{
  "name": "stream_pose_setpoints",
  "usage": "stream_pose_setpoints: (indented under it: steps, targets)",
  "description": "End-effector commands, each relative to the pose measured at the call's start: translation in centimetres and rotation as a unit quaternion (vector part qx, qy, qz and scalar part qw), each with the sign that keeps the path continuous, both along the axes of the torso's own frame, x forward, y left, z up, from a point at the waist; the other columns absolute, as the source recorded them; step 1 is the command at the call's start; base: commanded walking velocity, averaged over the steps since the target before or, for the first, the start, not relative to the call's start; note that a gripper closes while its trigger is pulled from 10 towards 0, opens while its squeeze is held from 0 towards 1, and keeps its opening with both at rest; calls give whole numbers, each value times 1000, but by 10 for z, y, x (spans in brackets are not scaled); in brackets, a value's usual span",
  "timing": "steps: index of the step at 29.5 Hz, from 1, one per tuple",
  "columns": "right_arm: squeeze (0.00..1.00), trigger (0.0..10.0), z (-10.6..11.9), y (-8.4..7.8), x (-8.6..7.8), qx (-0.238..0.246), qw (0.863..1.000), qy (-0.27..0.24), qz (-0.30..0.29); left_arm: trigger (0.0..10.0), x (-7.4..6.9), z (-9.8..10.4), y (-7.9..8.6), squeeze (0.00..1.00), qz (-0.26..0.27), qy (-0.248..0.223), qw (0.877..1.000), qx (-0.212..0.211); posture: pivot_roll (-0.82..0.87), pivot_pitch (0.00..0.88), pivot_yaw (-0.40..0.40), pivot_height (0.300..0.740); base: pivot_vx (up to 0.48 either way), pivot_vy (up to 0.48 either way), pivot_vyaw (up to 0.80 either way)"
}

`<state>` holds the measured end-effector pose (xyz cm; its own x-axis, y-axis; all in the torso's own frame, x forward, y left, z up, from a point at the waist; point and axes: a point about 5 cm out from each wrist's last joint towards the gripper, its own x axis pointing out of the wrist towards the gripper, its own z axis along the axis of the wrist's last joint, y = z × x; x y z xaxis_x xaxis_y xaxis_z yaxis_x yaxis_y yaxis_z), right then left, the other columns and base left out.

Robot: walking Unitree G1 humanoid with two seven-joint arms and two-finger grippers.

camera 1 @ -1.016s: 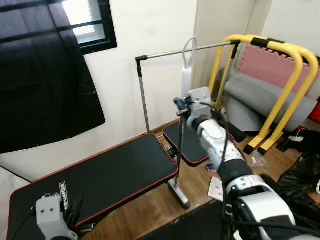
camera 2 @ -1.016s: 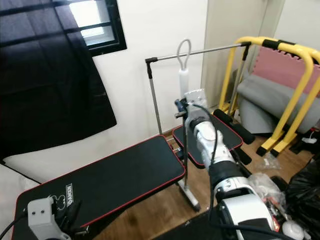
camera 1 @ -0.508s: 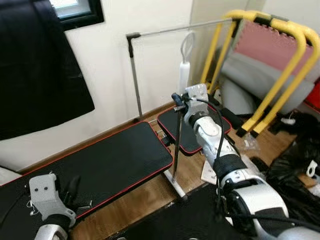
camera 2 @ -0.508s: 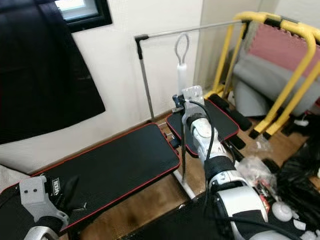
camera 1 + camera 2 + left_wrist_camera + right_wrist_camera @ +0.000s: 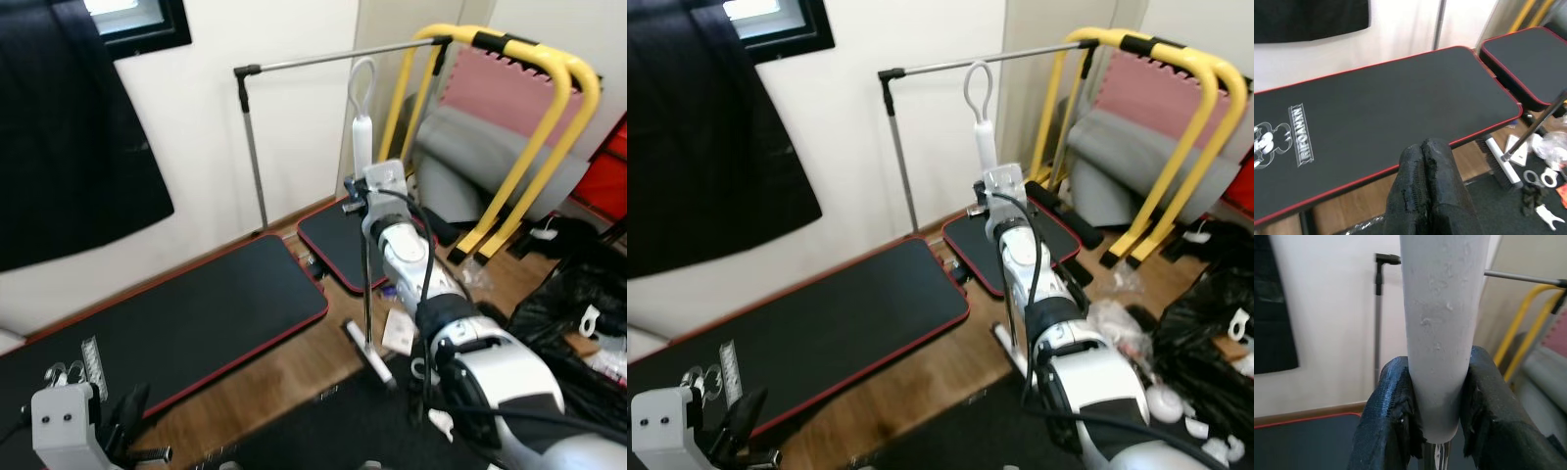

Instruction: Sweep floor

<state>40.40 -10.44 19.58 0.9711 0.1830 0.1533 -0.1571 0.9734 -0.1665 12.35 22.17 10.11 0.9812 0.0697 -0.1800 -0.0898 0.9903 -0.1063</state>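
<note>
Head views: right gripper (image 5: pixel 355 199) raised out in front, clamped on the white grip of a broom (image 5: pixel 364 284). Broom standing nearly upright, white looped handle top above the gripper, thin metal shaft running down to a narrow brush head (image 5: pixel 369 353) resting on the wooden floor (image 5: pixel 279 377) just beside the edge of a dark mat (image 5: pixel 333 441). Behind the broom, a long black red-edged bench pad (image 5: pixel 171 328) and a smaller matching seat pad (image 5: pixel 338 240). Farther back, a metal clothes rail (image 5: pixel 323 61) against the white wall, a yellow tubular frame (image 5: pixel 519 108) with grey and pink foam mats behind it, and a black curtain (image 5: pixel 69 137) under the window. Black plastic bags (image 5: pixel 573 304) and small litter on the floor at the right. Left gripper (image 5: pixel 122 431) low at the near left, beside the bench pad's near end.

Left wrist view: left gripper (image 5: pixel 1422 188) with both black fingers pressed together, holding nothing, above the bench pad's red edge (image 5: pixel 1400 164). Brush head (image 5: pixel 1501 164) on the floor beyond, next to scraps of paper.

Right wrist view: black fingers (image 5: pixel 1388 406) squeezing either side of the white broom grip (image 5: pixel 1442 328), the metal shaft showing just below it.
</note>
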Motion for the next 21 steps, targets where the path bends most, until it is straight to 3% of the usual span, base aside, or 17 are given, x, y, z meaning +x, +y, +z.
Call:
stream_pose_setpoints:
  steps: [1,7,11,21]
  targets:
    - [0,10000,16,9,3,6,1000,-25,16,10000,-6,0,-4,0,3,13,1000,-6,92,290,-64,740,0,0,0]
    - [0,10000,26,26,3,25,998,-28,47,10000,-14,1,-10,0,4,23,1000,-10,97,301,-74,740,0,0,0]
    - [0,10000,31,28,3,30,998,-40,46,10000,-16,3,-12,0,6,26,1000,-11,101,308,-73,740,0,0,0]
    - [0,10000,82,40,5,-18,989,-149,2,10000,-18,8,-15,0,7,29,999,-14,107,304,-76,740,0,0,0]
